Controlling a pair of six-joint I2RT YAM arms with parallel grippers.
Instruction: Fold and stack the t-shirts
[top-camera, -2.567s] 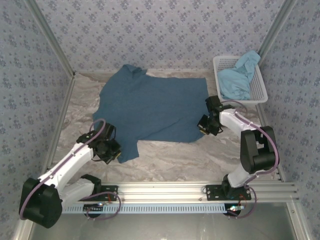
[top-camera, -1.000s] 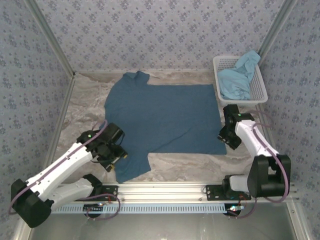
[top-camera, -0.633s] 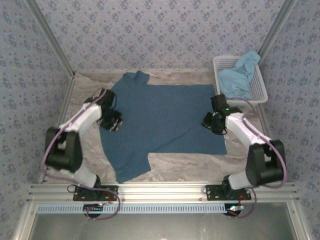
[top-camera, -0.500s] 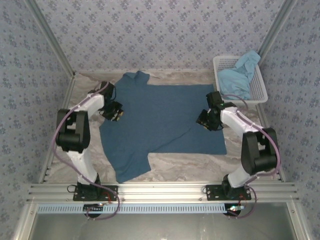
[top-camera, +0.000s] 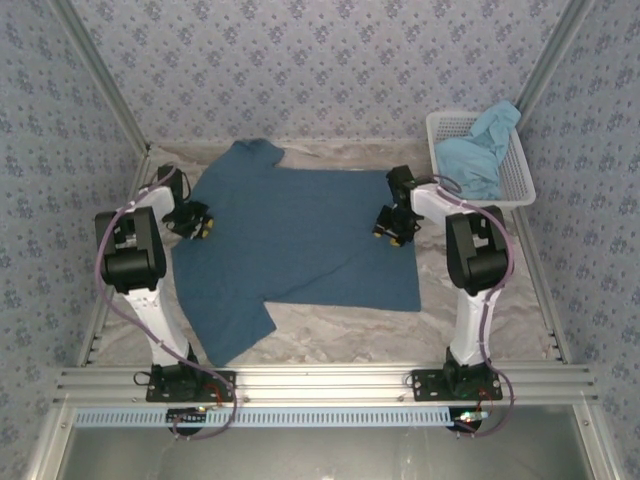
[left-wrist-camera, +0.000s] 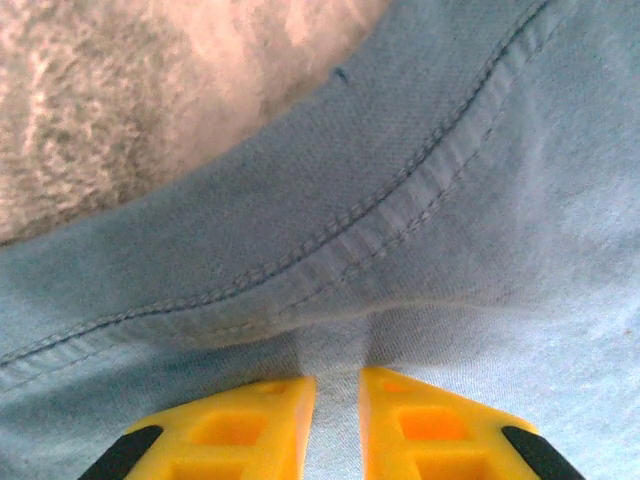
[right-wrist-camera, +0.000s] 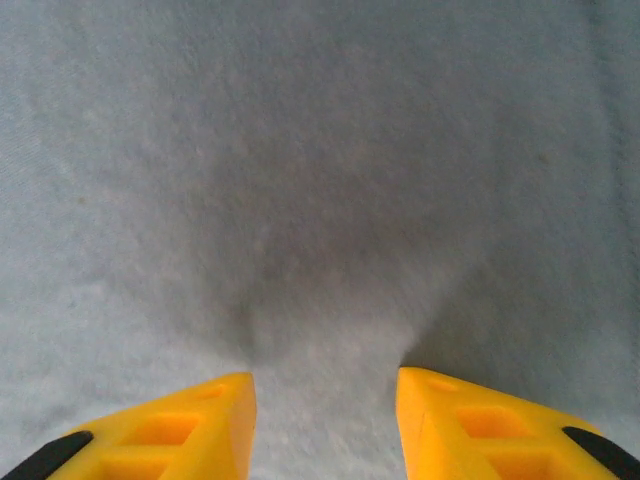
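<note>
The darker teal-blue t-shirt (top-camera: 300, 235) lies spread flat on the table, with one sleeve pointing to the near left. My left gripper (top-camera: 190, 222) is at its left edge. In the left wrist view that gripper (left-wrist-camera: 337, 390) is slightly open over the cloth just inside the stitched hem (left-wrist-camera: 330, 250). My right gripper (top-camera: 390, 225) presses down near the shirt's right edge. Its yellow fingers (right-wrist-camera: 200, 420) stand apart in the right wrist view, with cloth (right-wrist-camera: 320, 200) puckering between them. The lighter sky-blue t-shirt (top-camera: 475, 160) lies bunched in the basket.
A white mesh basket (top-camera: 520, 180) stands at the back right, close to my right arm. Patterned walls and metal posts close in the table (top-camera: 340, 320). An aluminium rail (top-camera: 320, 385) runs along the near edge.
The left arm swung back from the shirt's near left corner to its left edge; the right arm stayed near the right edge. In the last half second both grippers moved left and the teal-blue shirt shifted left with them.
</note>
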